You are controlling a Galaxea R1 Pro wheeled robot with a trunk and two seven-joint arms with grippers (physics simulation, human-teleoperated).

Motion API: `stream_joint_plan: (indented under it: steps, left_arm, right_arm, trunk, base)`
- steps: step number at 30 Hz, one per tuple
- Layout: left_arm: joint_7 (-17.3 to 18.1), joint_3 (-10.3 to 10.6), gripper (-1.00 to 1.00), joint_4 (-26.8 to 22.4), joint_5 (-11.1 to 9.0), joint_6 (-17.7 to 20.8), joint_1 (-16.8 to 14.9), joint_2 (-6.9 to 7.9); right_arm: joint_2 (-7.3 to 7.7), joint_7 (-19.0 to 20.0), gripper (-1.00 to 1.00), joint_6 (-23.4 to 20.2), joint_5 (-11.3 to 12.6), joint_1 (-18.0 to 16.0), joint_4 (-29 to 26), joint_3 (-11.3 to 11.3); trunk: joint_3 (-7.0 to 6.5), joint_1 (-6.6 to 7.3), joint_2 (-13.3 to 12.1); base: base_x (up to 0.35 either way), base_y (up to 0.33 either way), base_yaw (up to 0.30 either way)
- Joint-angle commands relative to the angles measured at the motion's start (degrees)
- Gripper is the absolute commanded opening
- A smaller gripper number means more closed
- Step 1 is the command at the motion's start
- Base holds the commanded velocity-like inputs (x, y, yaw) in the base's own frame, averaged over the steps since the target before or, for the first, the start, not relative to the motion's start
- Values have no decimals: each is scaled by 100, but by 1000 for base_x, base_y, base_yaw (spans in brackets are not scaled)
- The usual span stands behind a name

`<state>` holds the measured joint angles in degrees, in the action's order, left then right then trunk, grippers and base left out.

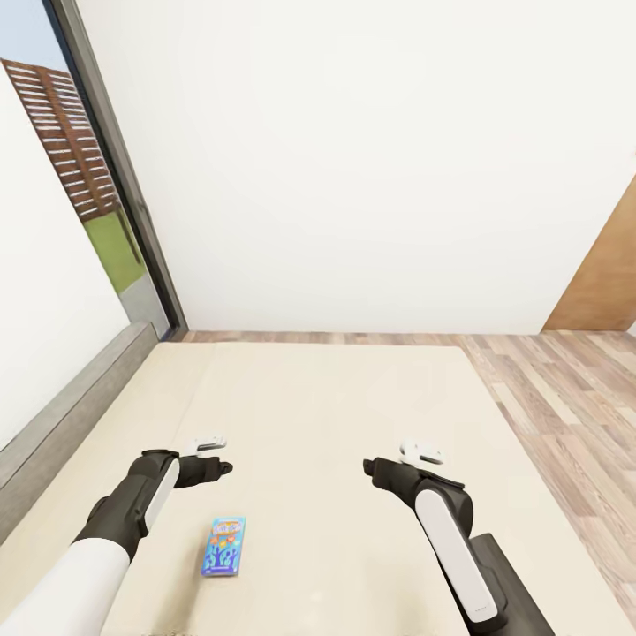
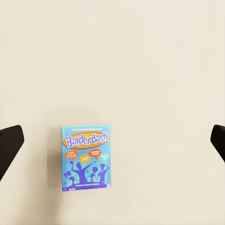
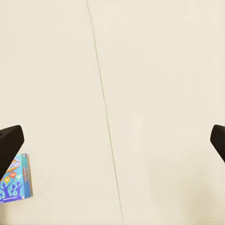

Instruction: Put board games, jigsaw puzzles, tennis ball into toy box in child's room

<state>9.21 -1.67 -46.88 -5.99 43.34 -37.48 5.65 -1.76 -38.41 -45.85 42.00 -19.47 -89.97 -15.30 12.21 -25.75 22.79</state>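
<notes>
Beige bed (image 1: pixel 353 424) – small blue board game (image 1: pixel 223 547) flat on it

Small board game (image 1: pixel 223 547), lower left of head view: bright blue cover, orange-white title band up top, dark blue-purple silhouette figures, orange speech bubbles, thin dark strip along bottom edge. Bed (image 1: pixel 336 424), centre frame: plain beige, faint darker seam down the middle; grey frame along the left edge. Wall (image 1: pixel 353 159), upper frame: plain white. Window frame (image 1: pixel 119 168), upper left: dark grey; beyond it blue sky, green grass, red-brown slatted fence. Floor (image 1: pixel 565 389), right: wood planks, mixed brown-grey tones. Door (image 1: pixel 605 274), right edge: orange-brown. Left gripper (image 1: pixel 219 465) black, white piece above; right gripper (image 1: pixel 371 466) the same. Forearms black and white.
</notes>
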Motion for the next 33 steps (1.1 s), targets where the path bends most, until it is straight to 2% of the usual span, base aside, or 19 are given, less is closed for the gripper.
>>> stream_joint_plan:
  steps: [1, 6, 9, 11, 12, 14, 15, 16, 17, 18, 19, 20, 21, 24, 26, 30, 33]
  left_arm:
    - [-12, -7, 100, -6, -51, 33, -4, -4]
    - [-15, -7, 100, -6, -51, 22, -5, -6]
    - [-14, -8, 100, -6, -52, 13, -5, 1]
    - [-11, -10, 100, -6, -56, 10, -5, 8]
    - [-10, -14, 100, -6, -57, 9, -5, 11]
    - [-9, -20, 100, -6, -58, 5, -5, 12]
    - [-5, -26, 100, -6, -59, 3, -5, 15]
    - [-4, -27, 100, -6, -59, 2, -5, 15]
    - [-2, -30, 100, -6, -59, 1, -5, 15]
    - [-3, -31, 100, -6, -60, 0, -5, 15]
    - [-5, -37, 100, -4, -60, 0, -5, 15]
    - [-4, -39, 100, -4, -60, -1, -5, 15]
    - [-2, -44, 100, -5, -60, -1, -5, 15]
    - [3, -53, 100, -5, -65, -1, -5, 15]
    - [7, -57, 100, -4, -63, -1, -7, 12]
    - [-1, -60, 100, -1, -67, -1, -76, 5]
    - [-9, -61, 100, 100, -72, -12, -298, 11]
  right_arm:
    - [0, -60, 100, -8, 54, -6, -13, -2]
    - [14, -36, 100, -9, 63, -8, -26, 19]
    - [33, 199, 100, -12, 75, 8, -43, 157]
    - [43, 652, 100, -27, 94, 39, -49, 378]
    - [50, 1110, 100, -43, 115, 58, -51, 574]
    - [57, 1685, 100, -59, 132, 70, -53, 801]
    - [70, 2351, 100, -77, 142, 75, -54, 1055]
    - [79, 2713, 100, -92, 147, 77, -54, 1190]
    - [121, 3469, 100, -143, 153, 74, -55, 1462]
    - [149, 3849, 100, -177, 154, 72, -55, 1591]
    - [243, 4919, 100, -276, 140, 69, -55, 1928]
    - [270, 5236, 100, -295, 130, 69, -54, 2020]
    - [318, 5773, 100, -323, 115, 68, -51, 2183]
    - [389, 6401, 100, -363, 100, 66, -49, 2451]
    - [414, 6614, 100, -385, 94, 70, -45, 2596]
    - [433, 6781, 100, -397, 90, 73, -40, 2712]
    - [437, 6819, 100, -394, 89, 74, -34, 2741]
  trunk:
    - [21, -3, 12]
    - [68, -3, 12]
    - [96, -3, 12]
    - [115, -3, 12]
    - [124, -3, 12]
    - [143, -3, 12]
    - [153, -3, 12]
    - [162, -3, 12]
    - [171, -3, 12]
    - [181, -3, 12]
    - [190, -3, 12]
    - [199, -3, 12]
    - [209, -3, 12]
    - [237, -3, 12]
    - [256, -3, 12]
    - [293, -3, 12]
    - [321, -3, 12]
  base:
    - [0, 0, 0]
    - [0, 0, 0]
    - [0, 0, 0]
    - [0, 0, 0]
    - [0, 0, 0]
    - [0, 0, 0]
    - [0, 0, 0]
    - [0, 0, 0]
    - [0, 0, 0]
    - [0, 0, 0]
    - [0, 0, 0]
    - [0, 0, 0]
    - [0, 0, 0]
    - [0, 0, 0]
    - [0, 0, 0]
    - [0, 0, 0]
    - [0, 0, 0]
